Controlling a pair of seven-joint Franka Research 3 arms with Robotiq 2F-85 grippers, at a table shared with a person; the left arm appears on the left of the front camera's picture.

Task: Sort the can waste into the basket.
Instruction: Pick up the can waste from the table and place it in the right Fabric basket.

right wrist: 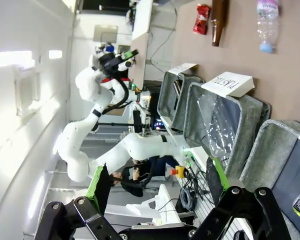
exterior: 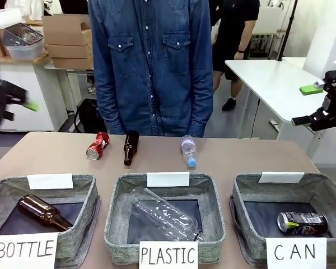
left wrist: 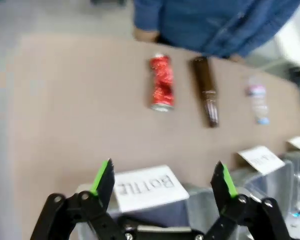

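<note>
Brown glass bottle (left wrist: 206, 90) lying on table (left wrist: 80, 100), ahead of left gripper (left wrist: 164, 172), past the BOTTLE sign (left wrist: 145, 186). Small clear plastic bottle (left wrist: 257, 100), blue cap, farther ahead and to the right. BOTTLE basket (exterior: 87, 190) just ahead of that gripper holds another brown bottle (exterior: 43, 212). PLASTIC basket (exterior: 213, 193) beside it holds a crushed clear bottle (exterior: 162, 216). Person in denim shirt (exterior: 151, 61) beyond the table's far edge.
</note>
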